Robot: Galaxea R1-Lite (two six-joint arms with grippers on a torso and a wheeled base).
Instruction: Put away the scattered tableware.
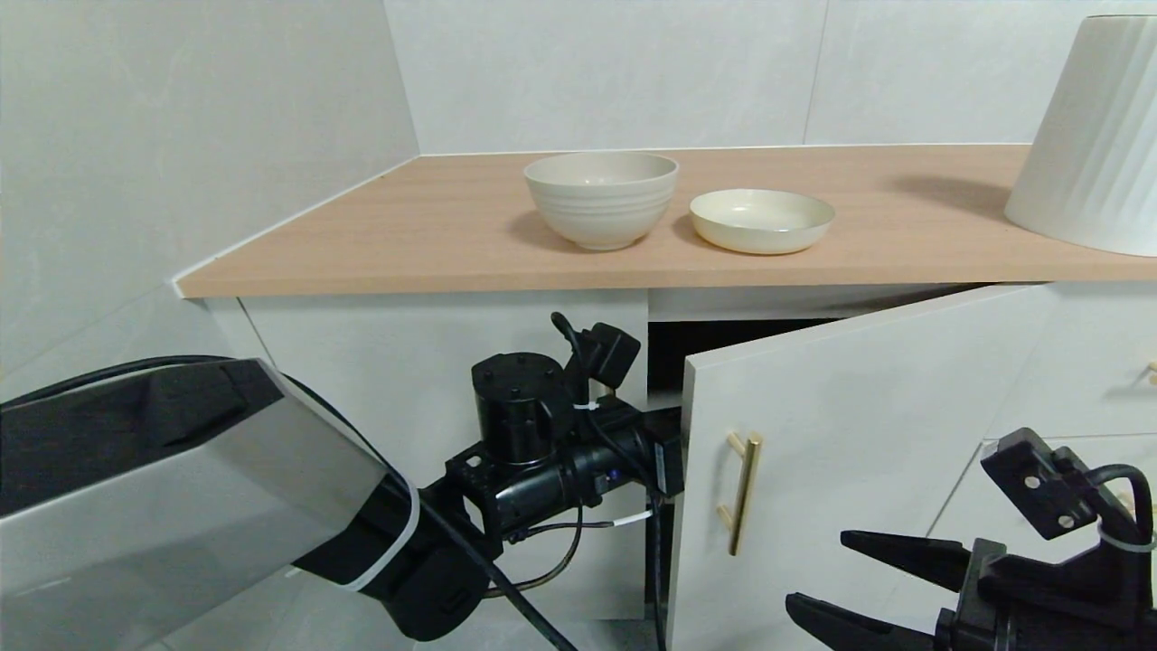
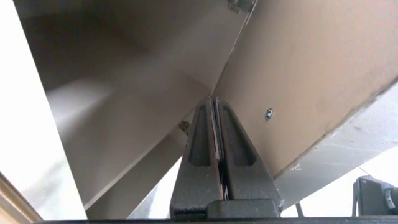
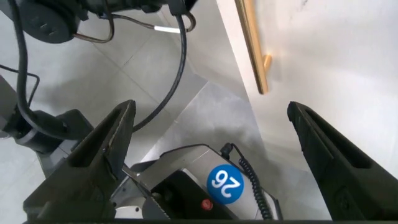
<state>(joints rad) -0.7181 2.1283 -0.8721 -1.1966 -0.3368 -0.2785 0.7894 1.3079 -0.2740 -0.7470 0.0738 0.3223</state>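
So the left claw [image 2: 213,106] is pinched shut, poked behind the open cabinet door [image 1: 859,434]; right claw [image 1: 818,570] gapes wide, low near the handle [image 1: 743,493].

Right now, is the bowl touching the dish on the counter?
Apart. The head view shows a strip of bare counter between the bowl and the dish.

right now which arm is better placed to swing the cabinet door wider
Probably left: the left gripper, shut, sits behind the free edge of the cabinet door. The right gripper hangs open in front, near the handle.
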